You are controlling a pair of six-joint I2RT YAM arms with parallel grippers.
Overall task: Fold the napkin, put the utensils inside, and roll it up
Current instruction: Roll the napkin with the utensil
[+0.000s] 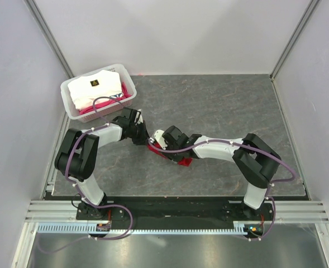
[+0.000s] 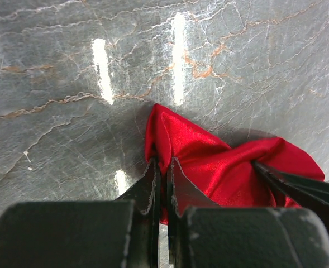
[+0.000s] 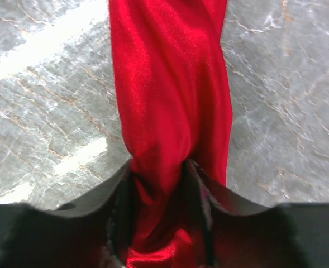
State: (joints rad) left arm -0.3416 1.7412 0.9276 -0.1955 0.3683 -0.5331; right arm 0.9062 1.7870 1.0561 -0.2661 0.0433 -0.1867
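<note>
Marbled table (image 1: 225, 106), napkin (image 2: 209, 162) in left fingers (image 2: 147, 192), right fingers (image 3: 203, 206), yellow label (image 1: 93, 84) illegible

Left arm (image 1: 77, 153) and right arm (image 1: 256, 159) bend inward; left tool (image 2: 163, 167) pinches the napkin (image 2: 220, 162); right tool (image 3: 160, 167) clasps it too.

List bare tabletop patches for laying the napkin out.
Free: table right of the basket up to the back wall; near strip between napkin and front edge. Crowded: centre around the napkin, far-left corner.
</note>
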